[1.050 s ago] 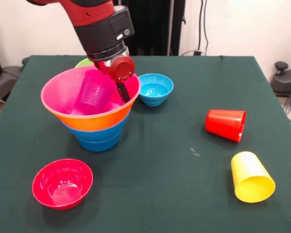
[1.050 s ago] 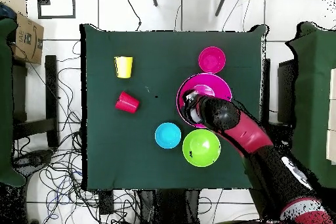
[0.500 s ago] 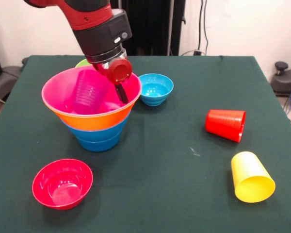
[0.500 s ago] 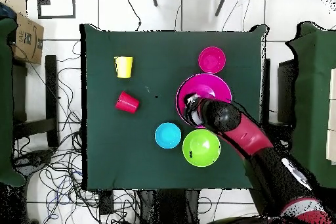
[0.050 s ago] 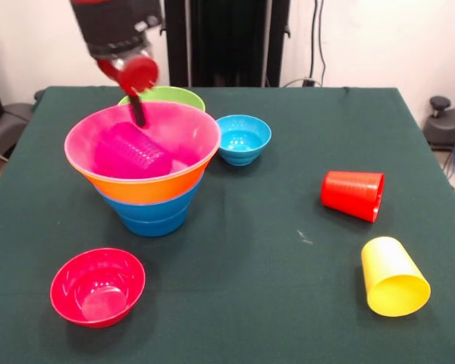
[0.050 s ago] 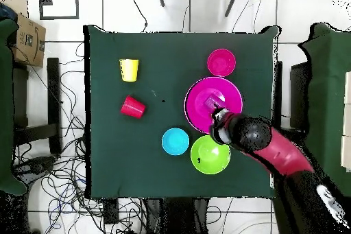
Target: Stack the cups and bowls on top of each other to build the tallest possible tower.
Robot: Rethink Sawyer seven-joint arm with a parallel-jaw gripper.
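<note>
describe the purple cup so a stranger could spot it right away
Find the tower, wide pink and orange bowls nested on blue ones. The purple cup lies on its side inside the top pink bowl; the red and yellow cups lie on the cloth.

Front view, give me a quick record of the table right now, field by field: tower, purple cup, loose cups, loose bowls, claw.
tower: pink bowl nested in orange bowl, blue bowls beneath
purple cup: on its side inside the pink bowl
loose cups: red cup and yellow cup, both lying on the table
loose bowls: green bowl behind the tower, light-blue bowl beside it, red bowl in front
claw: above the pink bowl's rim, holding nothing; open or shut unclear
</note>
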